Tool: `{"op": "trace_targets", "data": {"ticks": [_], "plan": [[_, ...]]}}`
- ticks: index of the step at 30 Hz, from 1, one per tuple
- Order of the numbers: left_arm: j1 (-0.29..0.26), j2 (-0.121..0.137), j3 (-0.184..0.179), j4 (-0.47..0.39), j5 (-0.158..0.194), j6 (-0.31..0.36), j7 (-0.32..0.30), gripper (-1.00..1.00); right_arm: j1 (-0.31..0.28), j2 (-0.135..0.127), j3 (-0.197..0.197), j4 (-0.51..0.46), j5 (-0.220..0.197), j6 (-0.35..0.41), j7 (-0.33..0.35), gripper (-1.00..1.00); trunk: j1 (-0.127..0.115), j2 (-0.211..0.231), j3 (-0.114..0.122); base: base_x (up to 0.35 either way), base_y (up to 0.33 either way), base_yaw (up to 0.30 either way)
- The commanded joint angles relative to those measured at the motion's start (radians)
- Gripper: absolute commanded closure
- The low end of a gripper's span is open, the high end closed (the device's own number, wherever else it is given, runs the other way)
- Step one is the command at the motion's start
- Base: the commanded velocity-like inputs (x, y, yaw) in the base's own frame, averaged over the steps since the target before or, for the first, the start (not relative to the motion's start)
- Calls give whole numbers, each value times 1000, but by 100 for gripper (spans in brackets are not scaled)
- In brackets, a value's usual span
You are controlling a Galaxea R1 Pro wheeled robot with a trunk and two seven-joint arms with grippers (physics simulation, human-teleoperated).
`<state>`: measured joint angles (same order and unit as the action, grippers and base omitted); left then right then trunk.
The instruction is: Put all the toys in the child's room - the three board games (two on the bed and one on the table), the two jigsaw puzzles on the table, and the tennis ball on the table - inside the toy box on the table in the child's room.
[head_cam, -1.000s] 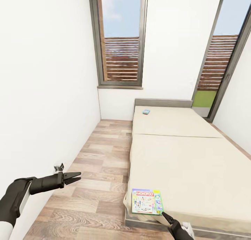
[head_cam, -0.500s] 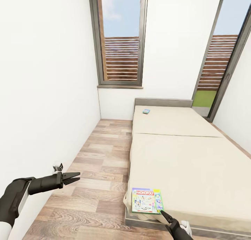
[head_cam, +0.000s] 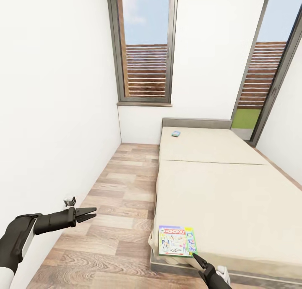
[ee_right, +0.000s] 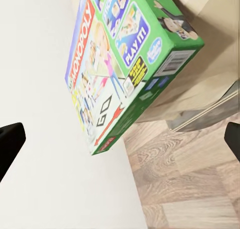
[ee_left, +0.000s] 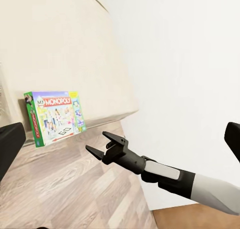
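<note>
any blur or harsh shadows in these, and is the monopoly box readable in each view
Head view: even, flat light, no glare; the Monopoly box is small, its banner just readable, and the blue box is too small to read. Left wrist view: sharp, banner legible. Right wrist view: box close, tilted, crisp print, with a soft shadow under the bed edge.

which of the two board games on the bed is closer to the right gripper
The green Monopoly box at the bed's near corner, just beyond the right gripper; the small blue game lies by the headboard.
</note>
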<state>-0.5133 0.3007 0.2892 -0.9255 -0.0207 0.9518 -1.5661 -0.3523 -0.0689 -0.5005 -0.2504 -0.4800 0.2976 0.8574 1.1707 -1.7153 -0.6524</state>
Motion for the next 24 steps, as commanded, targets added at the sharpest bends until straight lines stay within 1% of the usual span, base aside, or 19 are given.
{"op": "trace_targets", "data": {"ticks": [1, 24], "plan": [[-1, 0, 0, 0, -2, 11, -5, -100, -1, 0, -1, 0, -8, 9, 2, -100, 4, -8, -4, 0, 0, 0], [-1, 0, 0, 2, -5, 9, -5, -100, -1, 1, 0, 9, -8, 4, -3, -100, 92, -169, -76, 0, 0, 0]]}}
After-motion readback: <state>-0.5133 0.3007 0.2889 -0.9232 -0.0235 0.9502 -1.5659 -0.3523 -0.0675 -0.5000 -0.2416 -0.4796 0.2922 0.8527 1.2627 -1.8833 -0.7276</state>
